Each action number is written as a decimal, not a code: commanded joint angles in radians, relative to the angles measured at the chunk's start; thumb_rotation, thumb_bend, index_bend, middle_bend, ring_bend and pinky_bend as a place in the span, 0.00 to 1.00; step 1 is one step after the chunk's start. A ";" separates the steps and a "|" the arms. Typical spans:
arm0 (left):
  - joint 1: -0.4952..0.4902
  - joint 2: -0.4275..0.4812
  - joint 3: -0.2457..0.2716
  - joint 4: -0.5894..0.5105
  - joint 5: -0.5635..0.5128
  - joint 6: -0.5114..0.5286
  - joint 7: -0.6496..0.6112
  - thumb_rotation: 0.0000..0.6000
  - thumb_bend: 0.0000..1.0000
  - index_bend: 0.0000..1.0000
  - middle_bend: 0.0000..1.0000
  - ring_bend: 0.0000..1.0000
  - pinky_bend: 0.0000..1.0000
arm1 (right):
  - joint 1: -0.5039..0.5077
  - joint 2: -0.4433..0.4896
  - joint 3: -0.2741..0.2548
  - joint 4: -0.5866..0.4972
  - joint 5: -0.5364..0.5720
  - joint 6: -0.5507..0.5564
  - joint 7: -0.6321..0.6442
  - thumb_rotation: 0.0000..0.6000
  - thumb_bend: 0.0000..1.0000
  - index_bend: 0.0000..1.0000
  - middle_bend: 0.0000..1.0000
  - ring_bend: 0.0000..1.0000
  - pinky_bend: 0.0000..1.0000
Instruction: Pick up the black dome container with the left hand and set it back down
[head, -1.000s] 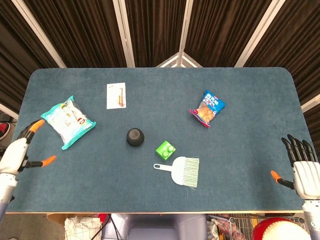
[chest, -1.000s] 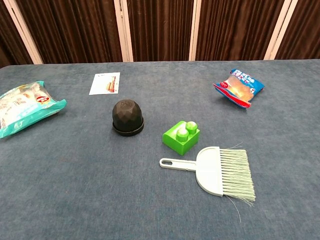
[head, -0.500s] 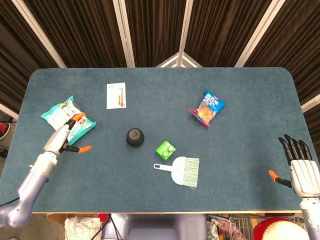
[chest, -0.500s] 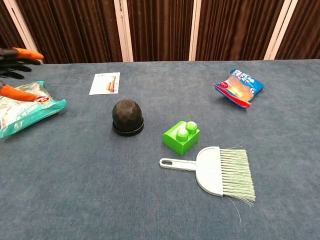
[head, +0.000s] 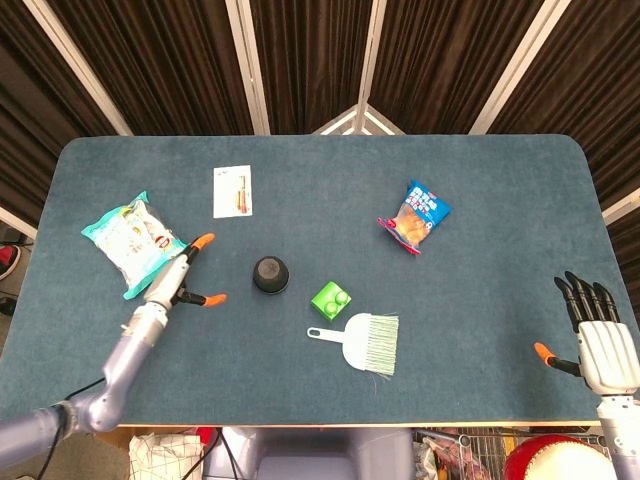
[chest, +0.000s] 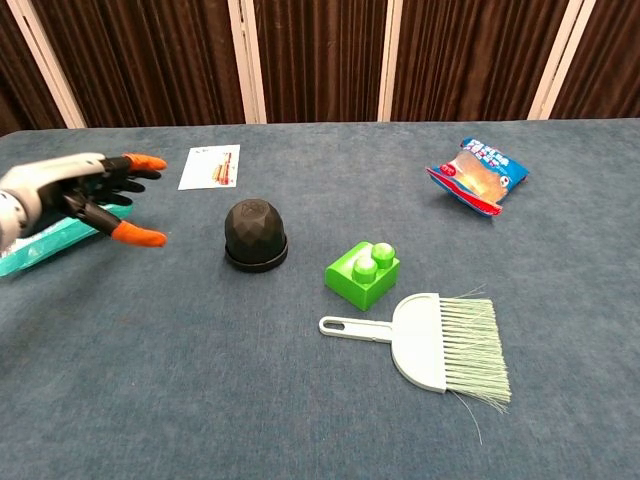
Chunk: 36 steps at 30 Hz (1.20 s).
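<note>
We see black faceted dome container (chest: 255, 235) mid-table, untouched. Our left hand (chest: 85, 196) hovers just left of it, fingers spread, empty. Right hand (head: 603, 345) idle near right edge, fingers released. Risks: smooth dome slipping from fingertips; knuckles nudging teal snack bag (head: 132, 242).

Black dome container (chest: 255, 234), green block (chest: 362, 273), blue table (head: 480, 330)

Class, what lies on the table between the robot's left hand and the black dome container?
Only bare blue tabletop separates left hand from black dome container, clearest in chest view.
</note>
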<state>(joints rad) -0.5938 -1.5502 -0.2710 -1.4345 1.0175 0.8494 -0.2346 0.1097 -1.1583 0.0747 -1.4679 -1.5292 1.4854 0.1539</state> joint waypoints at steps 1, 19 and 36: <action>-0.024 -0.052 0.006 0.044 0.015 0.002 0.008 1.00 0.10 0.02 0.00 0.00 0.00 | 0.008 0.005 0.006 -0.002 0.007 -0.014 0.007 1.00 0.21 0.00 0.01 0.08 0.00; -0.107 -0.177 -0.016 0.076 -0.105 0.053 0.245 1.00 0.10 0.02 0.04 0.00 0.00 | 0.011 0.016 0.005 -0.009 0.007 -0.021 0.041 1.00 0.21 0.00 0.01 0.08 0.00; -0.167 -0.264 -0.033 0.125 -0.208 0.043 0.364 1.00 0.10 0.02 0.08 0.00 0.00 | 0.013 0.018 0.000 -0.001 0.001 -0.024 0.070 1.00 0.21 0.00 0.01 0.08 0.00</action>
<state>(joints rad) -0.7566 -1.8074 -0.3039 -1.3161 0.8079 0.8960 0.1302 0.1223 -1.1402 0.0741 -1.4694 -1.5291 1.4617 0.2230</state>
